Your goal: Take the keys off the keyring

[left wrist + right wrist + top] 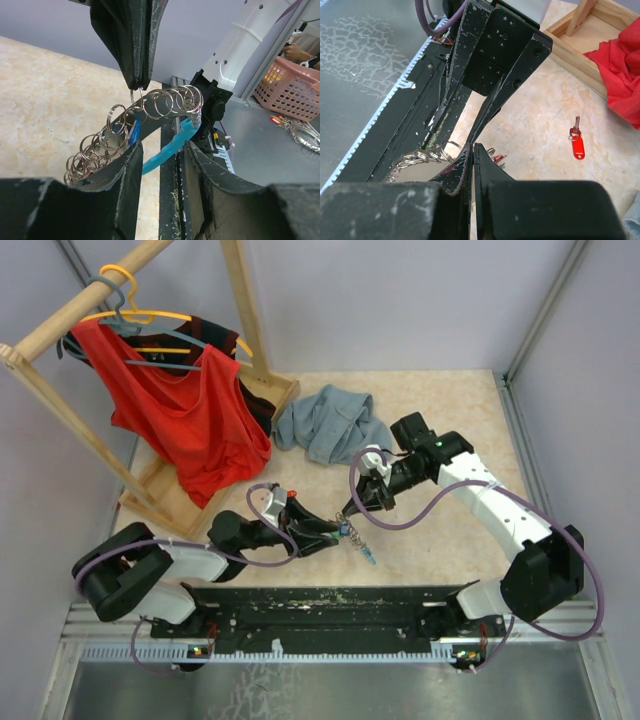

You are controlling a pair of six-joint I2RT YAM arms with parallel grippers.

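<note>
Keyring (350, 533) is held up close to the near edge of the surface (450, 410), caught in my right tool. My left tool (162, 150) has its fingers part open short of the light blue loop, which runs slantwise beyond their tips. My right tool (139, 82) reaches in nearly level from the right with its fingers pressed together, pinching one ring of the silvery chain (165, 102). The other rings arc over and droop to the left in the left wrist view.

I see a blue key (370, 556) just on the near side of the keyring, though I can't tell whether it hangs or lies on the surface. Red and green key heads (497, 159) are bunched right beside my right fingertips. A little further out, a red-tagged key (577, 145) lies alone on the surface, apart from the ring. Beyond that a grey-blue cloth (325, 425) is heaped. At the far left a wooden rack (60, 325) carries a red garment (190, 420) on hangers.
</note>
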